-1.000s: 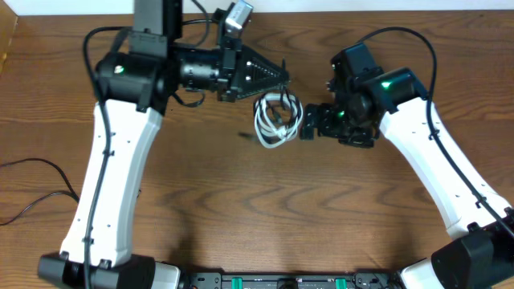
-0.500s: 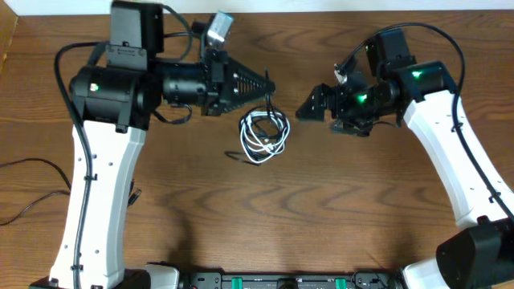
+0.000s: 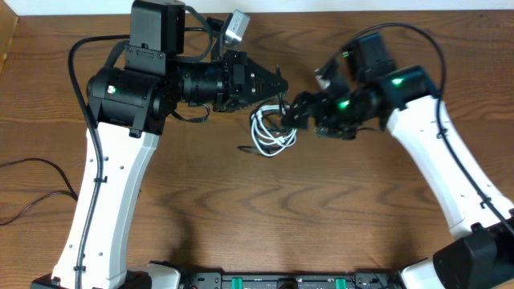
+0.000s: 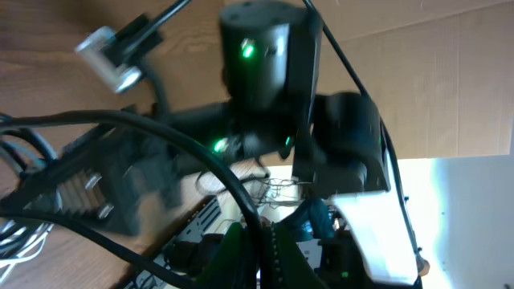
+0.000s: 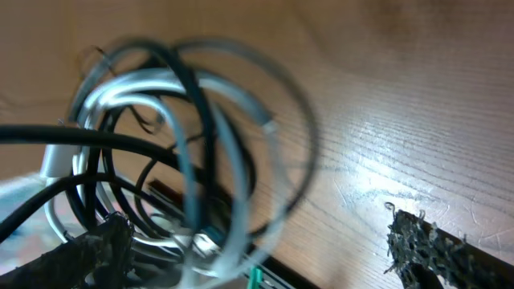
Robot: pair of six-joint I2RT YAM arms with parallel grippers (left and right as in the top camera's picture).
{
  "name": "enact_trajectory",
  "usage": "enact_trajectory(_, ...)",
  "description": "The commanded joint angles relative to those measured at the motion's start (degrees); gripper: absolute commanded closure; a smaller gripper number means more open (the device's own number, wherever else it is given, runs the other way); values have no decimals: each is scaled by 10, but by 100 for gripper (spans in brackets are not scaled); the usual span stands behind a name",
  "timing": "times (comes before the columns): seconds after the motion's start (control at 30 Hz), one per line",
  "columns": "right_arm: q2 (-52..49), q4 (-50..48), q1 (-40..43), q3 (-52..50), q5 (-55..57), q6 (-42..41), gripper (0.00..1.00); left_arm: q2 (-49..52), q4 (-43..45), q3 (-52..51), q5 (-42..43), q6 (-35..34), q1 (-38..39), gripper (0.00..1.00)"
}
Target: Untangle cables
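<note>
Blurred cables were pinched, contact hidden, by the left gripper at 12 o'clock; the right gripper was spread at 3 o'clock.

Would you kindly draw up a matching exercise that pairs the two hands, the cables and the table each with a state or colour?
Things:
1. left hand
2. right hand
3. cables
4. table

States or colours:
A. brown wood
B. wide open
C. black and white loops in one bundle
D. shut

Pairs: 1-D, 2-B, 3-C, 4-A
</note>
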State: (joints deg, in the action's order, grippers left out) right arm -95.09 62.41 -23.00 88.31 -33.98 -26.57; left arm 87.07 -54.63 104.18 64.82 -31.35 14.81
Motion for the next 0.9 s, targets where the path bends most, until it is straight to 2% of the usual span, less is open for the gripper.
enact_trajectory(0.0, 12, 8, -38, -3, 91, -13, 1, -4, 4, 7, 28, -16, 1, 92)
enact_trajectory(0.13, 11, 40, -53, -5, 185, -38, 1, -4, 21, 7, 114, -16, -9, 92)
enact_trajectory(0.33, 11, 72, -27, -33, 264, -39, 1, -13, 33, 7, 221, -16, -78, 92)
enact_trajectory(0.4, 11, 78, -9, -49, 286, -48, 1, -17, 33, 7, 247, -16, -104, 92)
enact_trajectory(0.5, 11, 86, 32, -71, 308, -62, 1, -25, 33, 7, 238, 0, -156, 93)
enact_trajectory(0.67, 11, 97, 88, -73, 277, -42, 1, -26, -40, 7, 149, 46, -218, 92)
enact_trajectory(0.77, 11, 100, 112, -73, 259, -25, 1, -26, -129, 7, 13, 76, -244, 93)
enact_trajectory(0.87, 11, 105, 130, -73, 286, -37, 1, -26, -200, 7, -163, 78, -256, 93)
